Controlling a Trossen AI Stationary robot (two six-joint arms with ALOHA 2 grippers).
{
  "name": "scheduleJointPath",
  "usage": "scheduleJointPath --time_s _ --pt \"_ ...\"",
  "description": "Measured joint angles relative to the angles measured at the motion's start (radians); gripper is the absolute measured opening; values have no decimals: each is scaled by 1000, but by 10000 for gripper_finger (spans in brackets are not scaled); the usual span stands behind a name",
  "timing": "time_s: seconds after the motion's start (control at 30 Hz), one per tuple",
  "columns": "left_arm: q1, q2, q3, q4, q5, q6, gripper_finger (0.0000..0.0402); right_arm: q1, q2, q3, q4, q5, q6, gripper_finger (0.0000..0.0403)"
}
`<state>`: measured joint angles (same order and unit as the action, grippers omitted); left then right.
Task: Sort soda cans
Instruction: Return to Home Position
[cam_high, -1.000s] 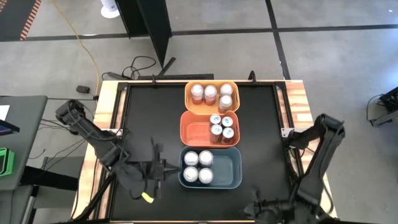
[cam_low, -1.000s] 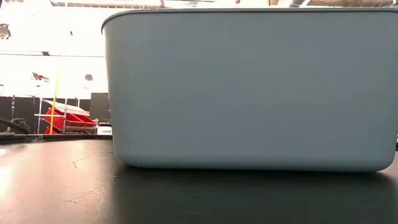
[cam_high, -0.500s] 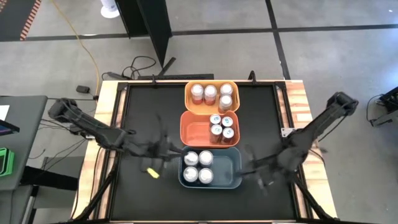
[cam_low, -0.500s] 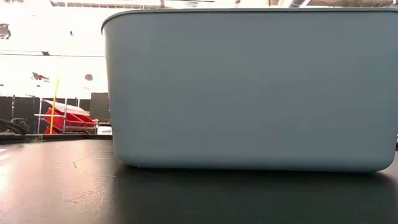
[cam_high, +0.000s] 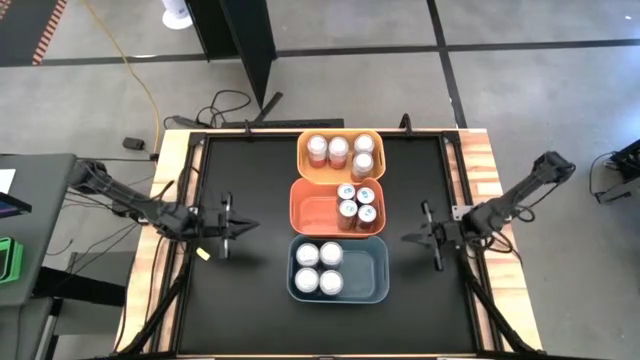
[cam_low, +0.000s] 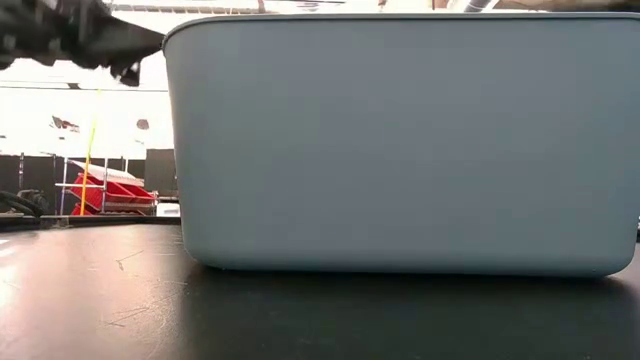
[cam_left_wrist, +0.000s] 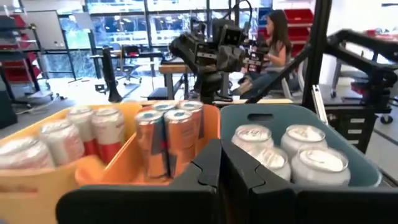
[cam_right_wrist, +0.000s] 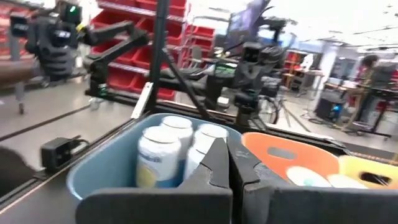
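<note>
**Both arms moved to either side of the bins.**
The left end effector (cam_high: 240, 224) was close beside the left wall of the blue bin (cam_high: 381, 272) a second ago. It now lies well left of the orange bin (cam_high: 312, 214), with its arm drawn back. The right end effector (cam_high: 410, 238) has come up from the near right corner of the worktop (cam_high: 250, 170) to a spot right of both bins. The left arm (cam_low: 72, 36) now shows in the low view.

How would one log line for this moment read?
cans: in bins; left gripper: shut, empty, left of bins; right gripper: shut, empty, right of bins
</note>
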<state>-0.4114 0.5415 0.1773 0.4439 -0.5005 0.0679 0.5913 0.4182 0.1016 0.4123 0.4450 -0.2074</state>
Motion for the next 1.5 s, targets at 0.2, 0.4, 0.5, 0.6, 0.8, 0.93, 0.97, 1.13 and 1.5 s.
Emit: scheduleJointPath --time_s 0.2,0.4,0.5,0.6,0.8,0.93,0.97,1.13,1.5 --pt "1 -169 -141 13 -16 -13 0 -57 -227 -93 -113 -36 36 0" --pt "2 -246 -165 -84 -21 -5 0 -85 -395 -93 -320 -80 79 0" --pt "2 -259 -165 -131 -29 7 0 -96 -417 -93 -330 -80 42 0" --pt "10 -272 -166 -173 -63 25 0 -120 -418 -93 -334 -79 18 0" --pt "52 -343 -168 -342 -53 -27 0 -159 -417 -93 -339 -79 23 3" --pt "70 -396 -169 -348 26 -12 0 -162 -417 -94 -340 -79 59 14" --pt "73 -413 -169 -348 56 -1 0 -162 -417 -94 -340 -79 74 16" --pt "78 -459 -169 -362 92 64 0 -162 -417 -94 -341 -79 84 23" --pt "78 -459 -153 -392 96 67 0 -161 -417 -95 -345 -79 87 22"
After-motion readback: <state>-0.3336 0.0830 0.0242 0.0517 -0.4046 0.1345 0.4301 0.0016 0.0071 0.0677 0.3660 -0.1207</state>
